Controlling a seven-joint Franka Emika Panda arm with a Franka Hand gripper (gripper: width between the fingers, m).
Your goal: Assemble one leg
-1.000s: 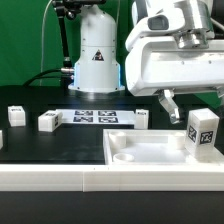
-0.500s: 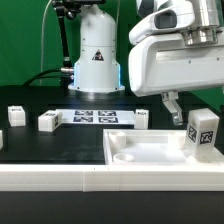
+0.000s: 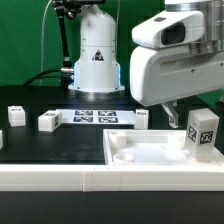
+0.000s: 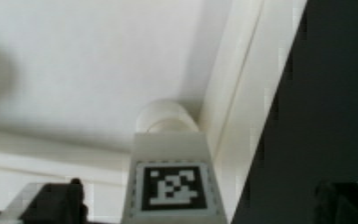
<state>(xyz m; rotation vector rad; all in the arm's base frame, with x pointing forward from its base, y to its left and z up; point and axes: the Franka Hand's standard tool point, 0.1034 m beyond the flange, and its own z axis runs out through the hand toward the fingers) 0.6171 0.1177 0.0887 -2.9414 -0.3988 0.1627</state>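
A leg, a white stubby post with a square tag, stands upright in the corner of the white tabletop at the exterior view's right. My gripper hangs just above it, on the exterior view's left of the leg, and is open. In the wrist view the leg stands between the two dark fingertips, with a gap on each side, and my gripper touches nothing. Four more legs are on the black table: one at the exterior view's far left edge, one at the left, one beside the marker board and one at the board's right end.
The marker board lies flat on the table behind the tabletop. The arm's white base stands at the back in front of a green backdrop. The tabletop's rim runs beside the leg in the wrist view.
My gripper has turned almost in place above the standing leg. The legs and the tabletop have not moved.
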